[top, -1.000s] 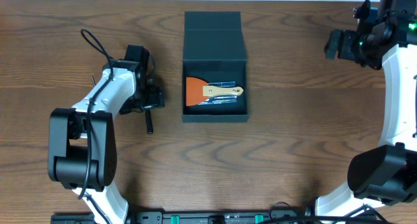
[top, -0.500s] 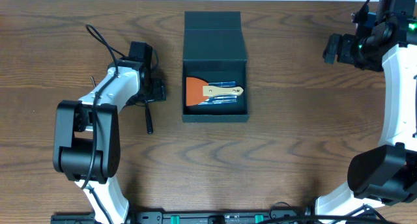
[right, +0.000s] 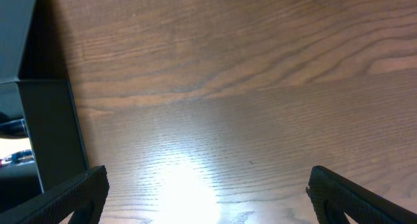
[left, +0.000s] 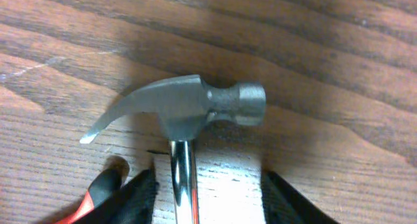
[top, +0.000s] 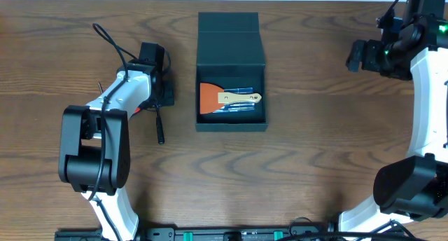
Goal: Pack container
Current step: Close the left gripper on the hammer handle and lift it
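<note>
The dark teal container point(top: 231, 123) stands open at the table's middle, its lid point(top: 229, 38) folded back. Inside lie an orange scraper with a wooden handle point(top: 213, 97) and some blue-tinted items. A steel claw hammer point(left: 189, 107) lies on the table left of the container, and its black grip point(top: 159, 129) shows in the overhead view. My left gripper point(top: 164, 95) is open, with its fingers on either side of the hammer's chrome shaft point(left: 208, 188), just behind the head. My right gripper point(top: 355, 53) is open and empty point(right: 208, 185), right of the container point(right: 39, 126).
A red-and-black tool handle point(left: 98, 191) lies beside the hammer shaft, partly under my left arm point(top: 143, 108). Bare wood table point(top: 315, 150) surrounds the container on all sides.
My left gripper has shifted a little toward the far side along the hammer, and its arm has swung. The right gripper barely moved. The container's contents are unchanged.
</note>
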### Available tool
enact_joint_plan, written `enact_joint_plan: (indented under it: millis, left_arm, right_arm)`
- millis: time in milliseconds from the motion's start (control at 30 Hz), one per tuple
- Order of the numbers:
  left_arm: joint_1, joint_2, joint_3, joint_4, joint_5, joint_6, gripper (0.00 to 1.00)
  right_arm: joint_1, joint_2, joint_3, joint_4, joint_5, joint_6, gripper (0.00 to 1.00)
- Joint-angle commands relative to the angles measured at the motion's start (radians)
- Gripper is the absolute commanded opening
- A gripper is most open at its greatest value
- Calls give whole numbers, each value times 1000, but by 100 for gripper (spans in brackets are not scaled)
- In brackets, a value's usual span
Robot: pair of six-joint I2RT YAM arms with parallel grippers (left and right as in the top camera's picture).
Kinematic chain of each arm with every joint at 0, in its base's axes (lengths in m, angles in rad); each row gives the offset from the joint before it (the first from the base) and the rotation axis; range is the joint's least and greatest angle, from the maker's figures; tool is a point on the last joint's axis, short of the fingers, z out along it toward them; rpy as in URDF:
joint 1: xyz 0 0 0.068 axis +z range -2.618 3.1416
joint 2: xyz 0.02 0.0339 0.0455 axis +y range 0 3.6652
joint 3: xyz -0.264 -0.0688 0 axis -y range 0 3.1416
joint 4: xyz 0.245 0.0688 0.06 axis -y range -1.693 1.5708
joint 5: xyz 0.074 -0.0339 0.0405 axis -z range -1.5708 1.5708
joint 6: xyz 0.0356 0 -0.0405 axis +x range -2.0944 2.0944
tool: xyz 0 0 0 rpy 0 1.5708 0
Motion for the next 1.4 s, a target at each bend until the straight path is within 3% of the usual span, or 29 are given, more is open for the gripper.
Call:
enact_joint_plan:
  millis: [0,167,467,833,1100,1133,1233,1367]
  left_arm:
    - [0,39,1,-3,-5,8,43]
    - [0,39,1,-22,-4,8,34]
    - [0,39,1,-77,-4,8,29]
    - [9,39,1,-94,-38,26,29]
    - [21,39,1,-94,-37,43,19]
    - [21,39,1,-94,-37,53,12]
    - [21,39,1,-95,-37,73,6]
    - [21,38,15,-114,-37,73,6]
  right_arm:
    - [0,-5,9,-5,-5,17,99]
    - [0,-5,9,-8,-5,17,99]
    - [0,-5,9,-7,-5,17,99]
    - [0,-5,9,-15,-5,18,99]
    - [0,-5,9,-26,-5,18,99]
    - [0,-5,9,-26,-5,18,99]
    - [0,-5,9,-29,-5,18,99]
    - [0,-5,9,-35,-5,18,99]
